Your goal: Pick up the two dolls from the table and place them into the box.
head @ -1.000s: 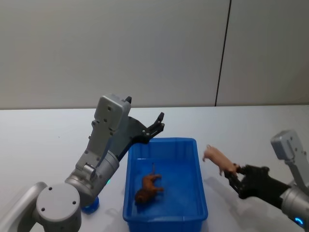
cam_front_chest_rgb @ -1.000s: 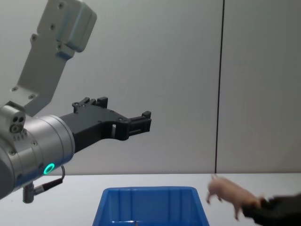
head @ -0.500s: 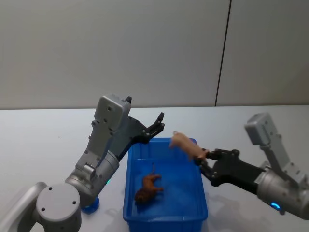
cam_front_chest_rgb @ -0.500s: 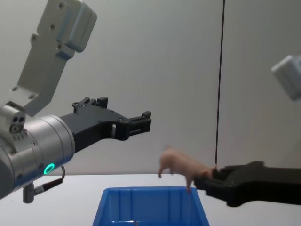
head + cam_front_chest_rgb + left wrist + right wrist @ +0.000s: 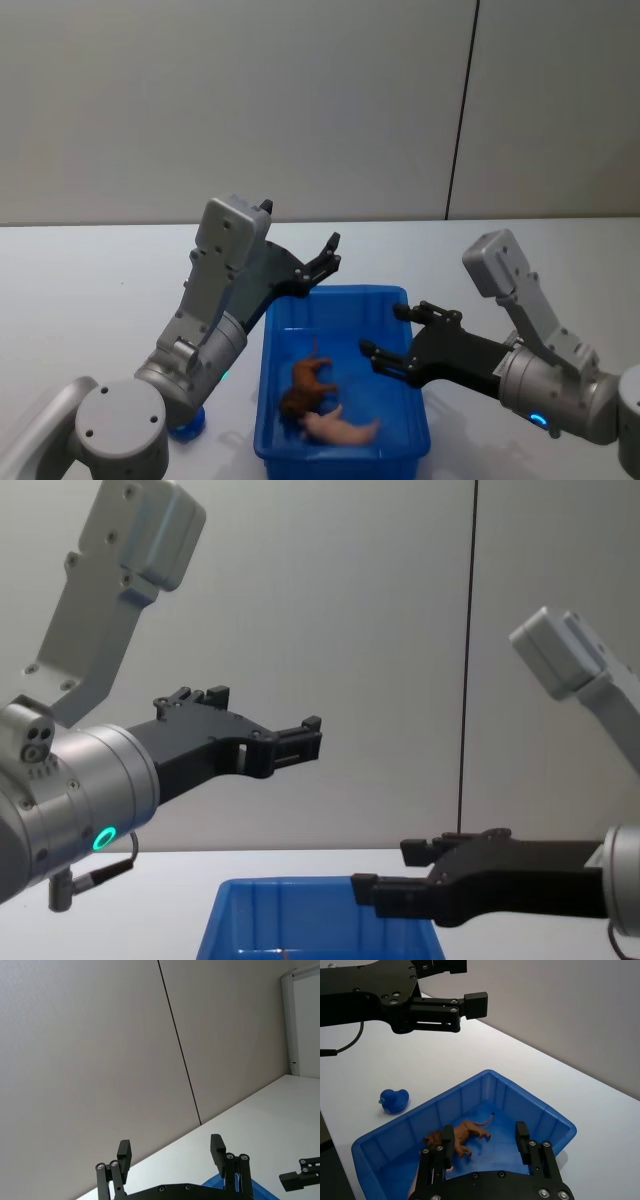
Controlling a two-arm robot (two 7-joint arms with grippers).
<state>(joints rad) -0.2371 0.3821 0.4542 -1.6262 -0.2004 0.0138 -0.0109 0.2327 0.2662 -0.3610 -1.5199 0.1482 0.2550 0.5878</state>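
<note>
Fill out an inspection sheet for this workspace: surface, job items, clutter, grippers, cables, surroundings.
Surface: white table, no spills or marks seen.
Job's things: blue box stands open on the table. The brown doll lies on its floor, and the pink doll lies beside it, nearer the robot. Both dolls are in the box.
Clutter: one blue toy duck on the table, beside the box on the robot's left.
Grippers: left gripper raised above the box's far left corner, fingers open and empty. Right gripper over the box's right side, fingers open and empty.
Cables: a thin dark cable on the left arm, clear of the box.
Surroundings: grey panelled wall with a dark vertical seam.
</note>
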